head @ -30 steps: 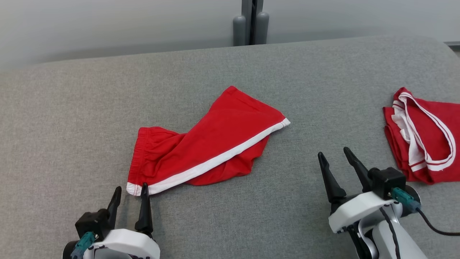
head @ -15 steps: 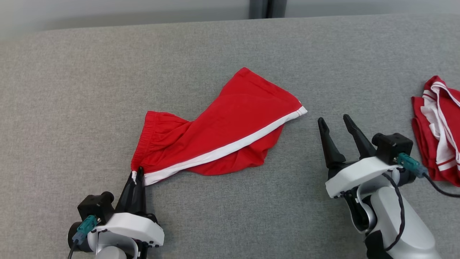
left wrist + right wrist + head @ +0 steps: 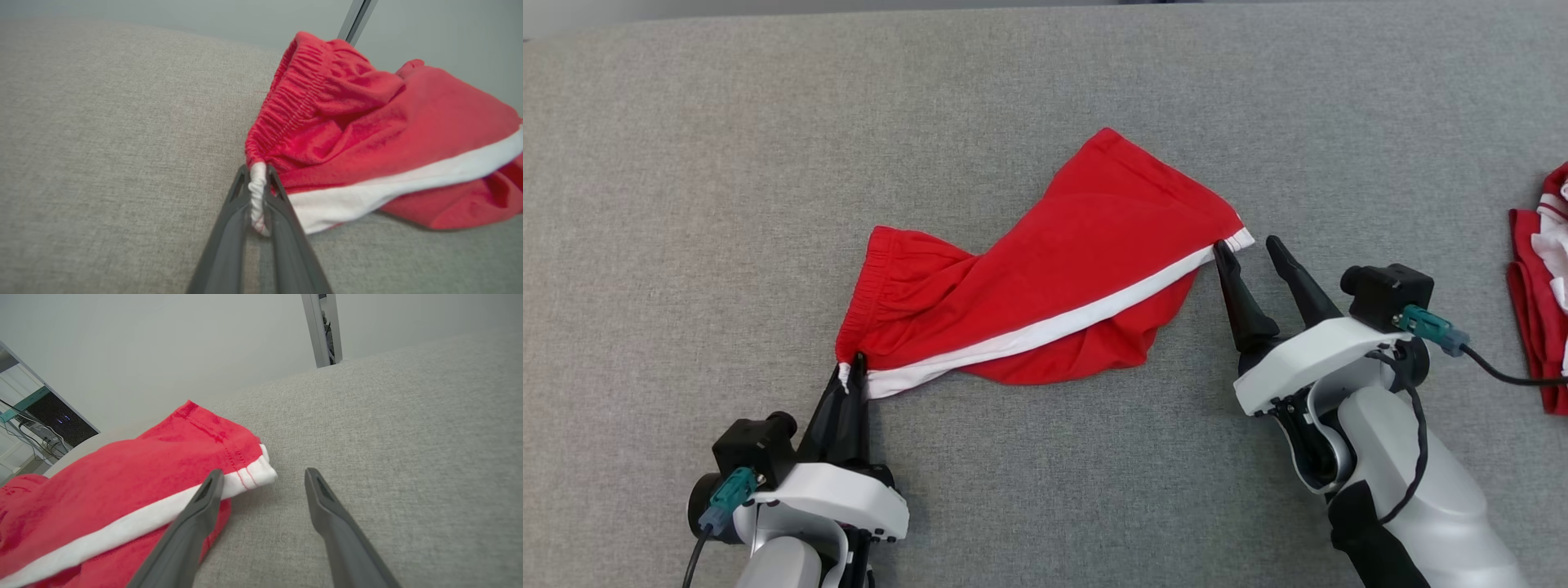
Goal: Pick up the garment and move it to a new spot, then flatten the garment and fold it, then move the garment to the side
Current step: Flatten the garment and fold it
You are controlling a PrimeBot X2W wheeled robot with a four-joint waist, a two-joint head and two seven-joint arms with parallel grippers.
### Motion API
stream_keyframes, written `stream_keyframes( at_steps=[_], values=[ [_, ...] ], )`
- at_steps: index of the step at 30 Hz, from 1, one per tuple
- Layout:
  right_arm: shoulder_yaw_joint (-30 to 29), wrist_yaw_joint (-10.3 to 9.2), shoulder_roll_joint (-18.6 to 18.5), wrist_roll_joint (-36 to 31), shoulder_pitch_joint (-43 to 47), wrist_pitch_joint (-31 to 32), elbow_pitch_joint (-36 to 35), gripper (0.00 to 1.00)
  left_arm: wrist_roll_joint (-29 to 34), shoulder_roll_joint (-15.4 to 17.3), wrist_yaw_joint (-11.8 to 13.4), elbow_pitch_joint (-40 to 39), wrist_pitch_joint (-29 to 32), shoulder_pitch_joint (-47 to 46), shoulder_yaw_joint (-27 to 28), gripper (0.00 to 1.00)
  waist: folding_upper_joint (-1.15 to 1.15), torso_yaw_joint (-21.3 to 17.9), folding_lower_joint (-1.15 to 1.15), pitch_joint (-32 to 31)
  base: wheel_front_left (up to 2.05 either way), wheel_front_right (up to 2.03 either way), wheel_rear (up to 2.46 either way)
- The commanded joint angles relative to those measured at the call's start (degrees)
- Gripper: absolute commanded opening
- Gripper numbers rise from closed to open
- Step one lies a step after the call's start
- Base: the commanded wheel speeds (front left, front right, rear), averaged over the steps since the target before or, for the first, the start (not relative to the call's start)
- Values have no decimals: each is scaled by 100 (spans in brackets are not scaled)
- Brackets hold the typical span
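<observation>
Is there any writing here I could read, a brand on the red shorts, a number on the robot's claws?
No readable text anywhere.
On the shorts: white stripe, no print or tag visible.
On the left gripper and right gripper: no lettering.
On the second garment at the edge: white trim, no words.
On the background equipment: too small to read.

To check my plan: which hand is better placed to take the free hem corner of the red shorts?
The right hand: it is open and lies beside the white hem corner of the red shorts. The left hand is shut on the waistband corner.
</observation>
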Motion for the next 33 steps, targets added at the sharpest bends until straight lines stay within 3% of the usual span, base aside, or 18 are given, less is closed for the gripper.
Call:
stream_keyframes(
  at_steps=[1, 3, 4, 5, 19, 20, 21, 33],
  values=[
    [45, -2, -39, 59, -111, -26, 77, 78, 40, 26, -4, -26, -24, -121, -8, 0, 0, 19, 0, 34, 0, 0, 0],
    [107, -2, -37, 116, -190, -26, 162, 38, 48, 26, -18, -28, -24, -149, -48, 0, 0, 43, 0, 67, 0, 0, 0],
    [117, -2, -38, 122, -256, -26, 166, 4, 44, 27, -21, -34, -24, -163, -62, 0, 0, 53, 0, 82, 0, 0, 0],
    [111, -2, -41, 123, -286, -26, 171, 0, 49, 27, -21, -46, -24, -168, -68, 0, 0, 62, 0, 93, 0, 0, 0],
    [-202, -2, -82, 31, 39, -26, -48, 0, 264, 25, -87, -274, -24, -325, 262, 0, 0, -75, 0, -276, 0, 0, 0],
    [-216, -2, -76, 51, 47, -26, -34, 35, 265, 27, -89, -266, -24, -312, 287, 0, 0, -90, 0, -270, 0, 0, 0],
    [-186, -2, -65, 39, 58, -26, -7, 100, 258, 25, -89, -241, -24, -305, 291, 0, 0, -97, 0, -260, 0, 0, 0],
    [29, -2, -44, 553, -103, -26, 282, 100, 194, 29, -62, -127, -25, -390, 187, 0, 0, 123, 0, -47, 0, 0, 0]
  ],
)
